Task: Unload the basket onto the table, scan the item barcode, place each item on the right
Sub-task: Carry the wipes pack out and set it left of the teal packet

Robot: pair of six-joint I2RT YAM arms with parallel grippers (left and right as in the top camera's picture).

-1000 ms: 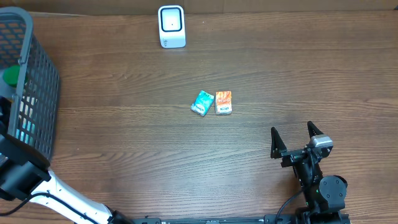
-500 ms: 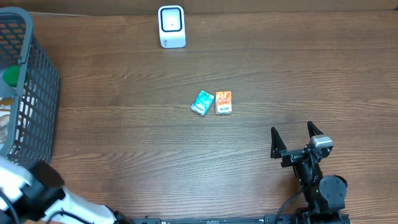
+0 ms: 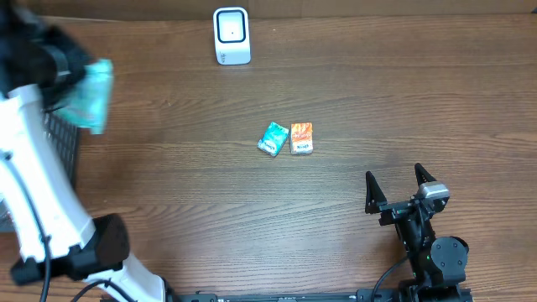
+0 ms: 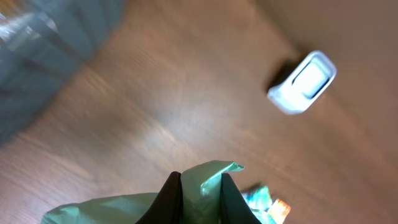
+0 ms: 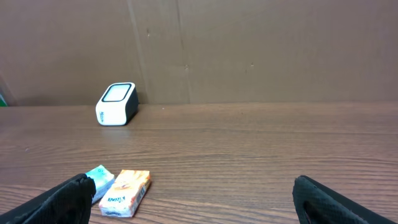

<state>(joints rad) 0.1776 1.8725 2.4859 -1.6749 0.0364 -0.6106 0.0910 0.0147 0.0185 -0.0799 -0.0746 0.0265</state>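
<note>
My left gripper [image 4: 201, 186] is shut on a mint-green crinkly packet [image 4: 211, 180], its dark fingers pinching the packet's upper edge. From overhead the packet [image 3: 92, 94] shows as a blur held high over the table's left side, beside the basket. The white barcode scanner [image 3: 232, 35] stands at the far edge of the table, right of the packet; it also shows in the left wrist view as the scanner [image 4: 303, 82]. My right gripper [image 3: 400, 183] rests open at the near right, with nothing between its fingers.
A grey mesh basket [image 3: 67, 155] stands at the left edge, partly behind my left arm. A teal packet [image 3: 273, 138] and an orange packet [image 3: 301, 138] lie side by side mid-table. A cardboard wall [image 5: 249, 50] backs the table.
My left arm has risen out of the basket with the mint-green packet and swung right, over the basket's rim. The right arm has not moved.
</note>
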